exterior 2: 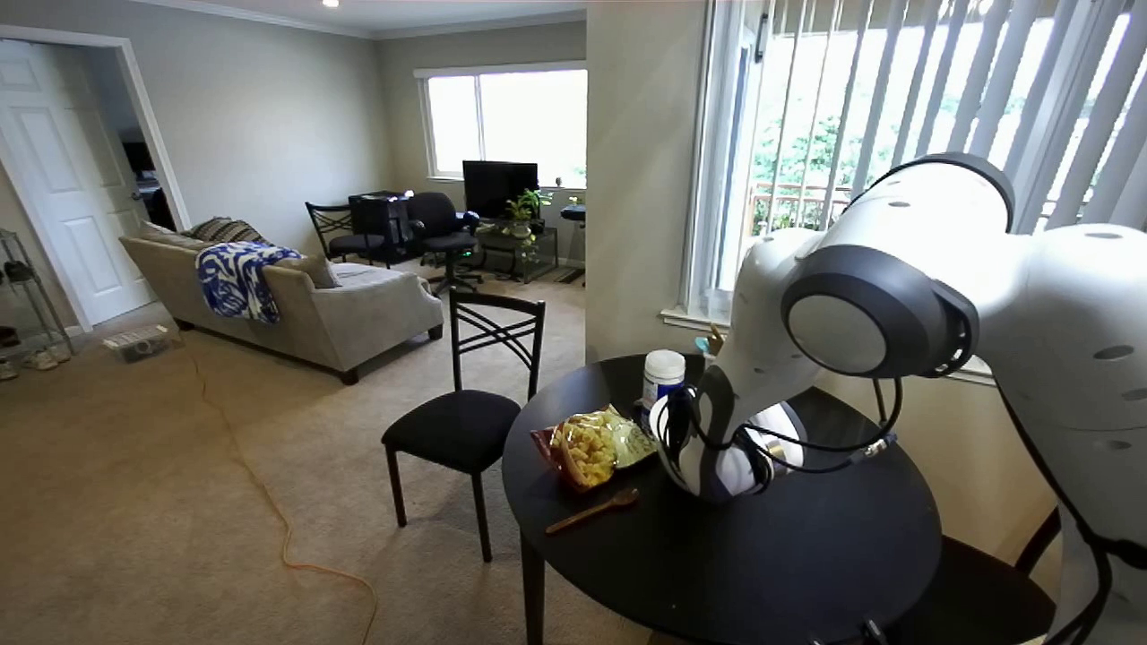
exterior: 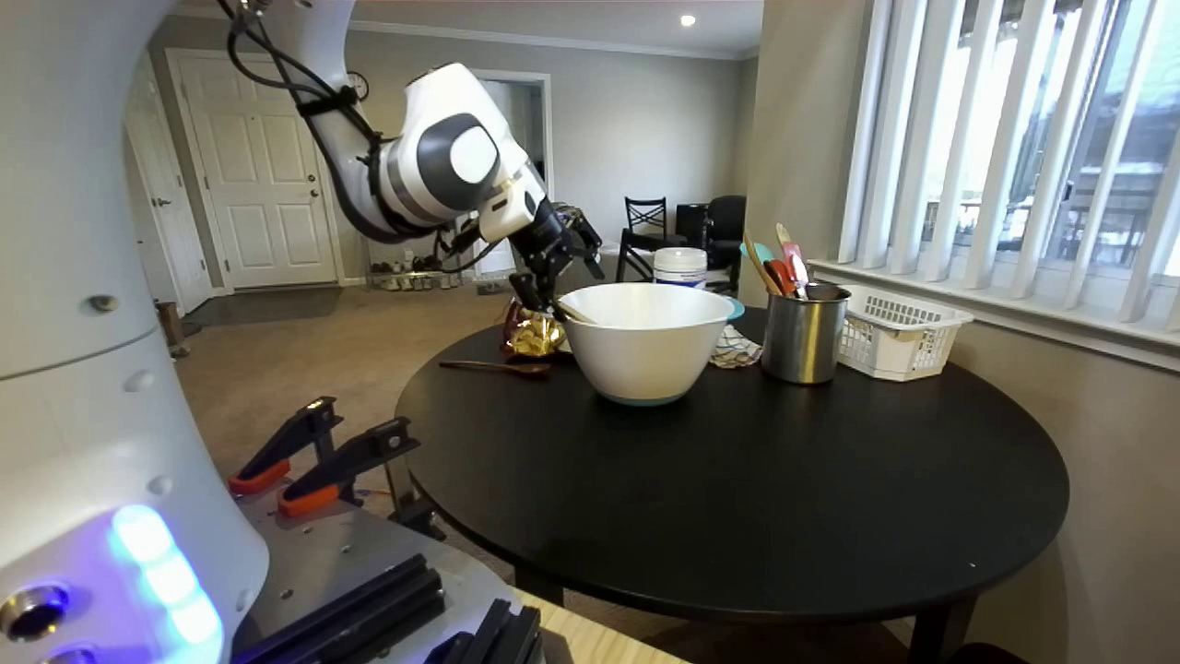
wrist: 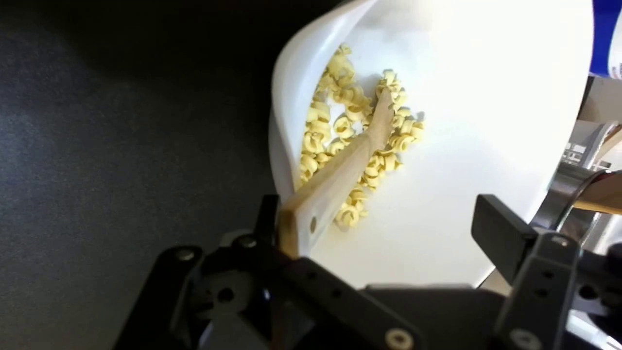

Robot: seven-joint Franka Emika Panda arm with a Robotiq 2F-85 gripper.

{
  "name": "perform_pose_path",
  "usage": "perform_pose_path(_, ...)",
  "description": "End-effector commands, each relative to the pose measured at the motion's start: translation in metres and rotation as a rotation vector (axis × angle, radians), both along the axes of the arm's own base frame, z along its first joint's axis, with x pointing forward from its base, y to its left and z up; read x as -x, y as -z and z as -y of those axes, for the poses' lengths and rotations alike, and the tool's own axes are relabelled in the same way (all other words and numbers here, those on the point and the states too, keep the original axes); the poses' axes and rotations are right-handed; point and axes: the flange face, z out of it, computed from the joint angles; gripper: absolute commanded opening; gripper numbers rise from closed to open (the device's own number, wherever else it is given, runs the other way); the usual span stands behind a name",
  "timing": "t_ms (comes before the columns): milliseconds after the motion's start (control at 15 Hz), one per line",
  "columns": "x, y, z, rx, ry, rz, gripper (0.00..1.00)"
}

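Note:
In the wrist view my gripper [wrist: 378,211] stands wide open over a white bowl [wrist: 437,184]. A pale wooden utensil [wrist: 335,182] leans in that bowl, its far end among yellow curly pasta [wrist: 350,99]. Its handle end lies close beside the left finger [wrist: 266,218]; whether they touch I cannot tell. The right finger [wrist: 503,233] is well apart from it. An exterior view has the gripper [exterior: 560,269] at the bowl's rim [exterior: 645,304], the handle [exterior: 576,314] sticking out there. The arm hides the fingers in an exterior view, where the bowl [exterior 2: 780,425] is partly covered.
A brown wooden spoon [exterior: 498,367] and an open pasta bag [exterior 2: 591,448] lie on the round black table [exterior: 737,498]. Around the bowl are a white-lidded tub [exterior 2: 663,372], a steel utensil holder [exterior: 804,337], a white basket [exterior: 899,332] and a checked cloth [exterior: 735,349].

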Motion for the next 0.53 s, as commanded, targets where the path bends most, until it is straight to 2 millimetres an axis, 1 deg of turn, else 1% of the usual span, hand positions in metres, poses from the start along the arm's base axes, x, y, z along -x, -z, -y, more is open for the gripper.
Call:
perform_pose_path(0,0.0104,-0.0201,0.0031,-0.016,-0.019,0.022,1.0)
perform_pose_path(267,0.011,-0.0252,0.0031,-0.037,-0.012,0.03,1.0)
perform_pose_path(467,0.0098,-0.0228,0.0018,-0.041,-0.008,0.027,1.0)
